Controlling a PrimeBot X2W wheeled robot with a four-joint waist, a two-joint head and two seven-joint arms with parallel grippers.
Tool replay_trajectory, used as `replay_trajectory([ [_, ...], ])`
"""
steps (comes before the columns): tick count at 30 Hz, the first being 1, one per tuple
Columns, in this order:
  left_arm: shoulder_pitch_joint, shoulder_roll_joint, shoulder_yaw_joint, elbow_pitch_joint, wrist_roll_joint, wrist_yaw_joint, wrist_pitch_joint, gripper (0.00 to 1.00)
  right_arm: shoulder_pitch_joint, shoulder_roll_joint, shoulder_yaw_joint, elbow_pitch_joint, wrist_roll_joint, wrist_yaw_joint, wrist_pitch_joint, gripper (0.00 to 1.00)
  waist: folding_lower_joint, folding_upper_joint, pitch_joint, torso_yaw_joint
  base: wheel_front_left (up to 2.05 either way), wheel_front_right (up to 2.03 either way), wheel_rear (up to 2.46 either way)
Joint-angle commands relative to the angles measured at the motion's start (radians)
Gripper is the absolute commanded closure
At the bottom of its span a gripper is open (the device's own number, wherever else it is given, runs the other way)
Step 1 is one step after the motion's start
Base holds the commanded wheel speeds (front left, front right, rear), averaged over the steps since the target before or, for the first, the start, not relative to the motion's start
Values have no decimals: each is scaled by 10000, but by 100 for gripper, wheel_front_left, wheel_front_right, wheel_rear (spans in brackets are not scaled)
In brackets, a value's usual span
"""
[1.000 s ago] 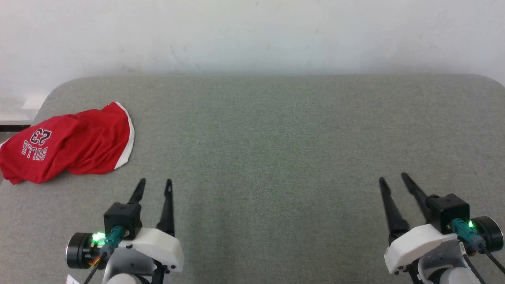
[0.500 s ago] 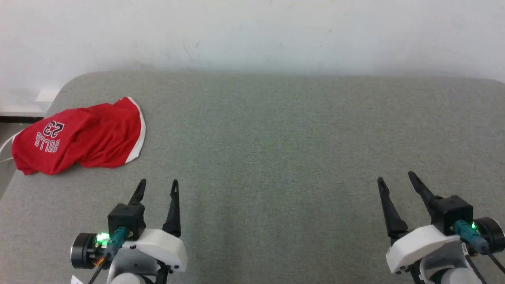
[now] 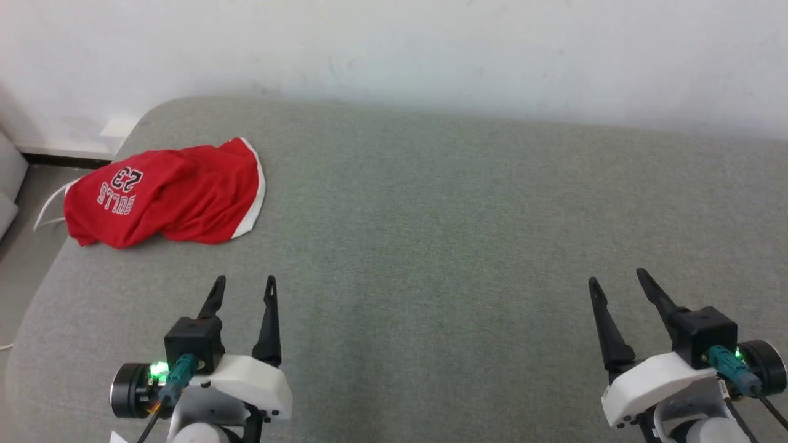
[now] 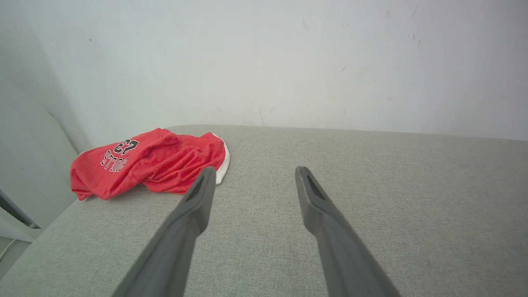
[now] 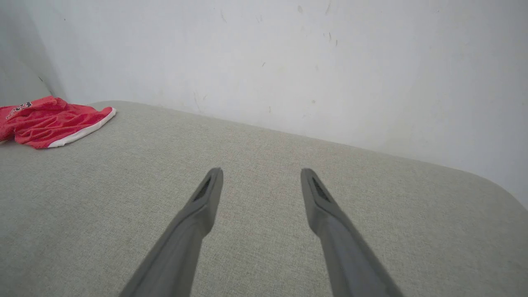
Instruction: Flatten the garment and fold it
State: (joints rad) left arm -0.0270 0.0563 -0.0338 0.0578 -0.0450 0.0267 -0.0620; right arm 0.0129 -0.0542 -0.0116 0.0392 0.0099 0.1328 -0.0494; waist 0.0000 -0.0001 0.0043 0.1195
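Observation:
The garment (image 3: 166,197), red shorts with white trim and "BULLS 23" print, lies crumpled at the far left corner of the grey table (image 3: 431,215). In the left wrist view the garment (image 4: 144,165) sits ahead and to the left of my fingers; in the right wrist view the garment (image 5: 49,119) is far off at the left edge. My left gripper (image 3: 244,283) hovers open near the front left, a short way in front of the shorts, with nothing between its fingers. My right gripper (image 3: 617,277) stands open and empty at the front right, far from the garment.
A white wall (image 3: 394,49) runs behind the table. The table's rounded left edge (image 3: 37,307) drops to the floor, where a white cord (image 3: 46,209) trails beside the shorts. Bare grey cloth stretches between the two grippers.
Both grippers have opened wider. The head camera has turned left, so the garment and table shift right and up in the picture; the garment itself lies as before.

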Motion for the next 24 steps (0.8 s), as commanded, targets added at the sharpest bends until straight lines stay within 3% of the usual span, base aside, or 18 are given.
replay_trajectory([
  [1,-129,53,-34,77,-63,73,-91,0,-176,12,11,50,48,-6,-93,0,0,0,18,191,0,0,0],
  [24,-179,124,-67,360,-353,396,-551,0,-271,19,71,244,92,-9,-322,0,0,0,13,1409,0,0,0],
])
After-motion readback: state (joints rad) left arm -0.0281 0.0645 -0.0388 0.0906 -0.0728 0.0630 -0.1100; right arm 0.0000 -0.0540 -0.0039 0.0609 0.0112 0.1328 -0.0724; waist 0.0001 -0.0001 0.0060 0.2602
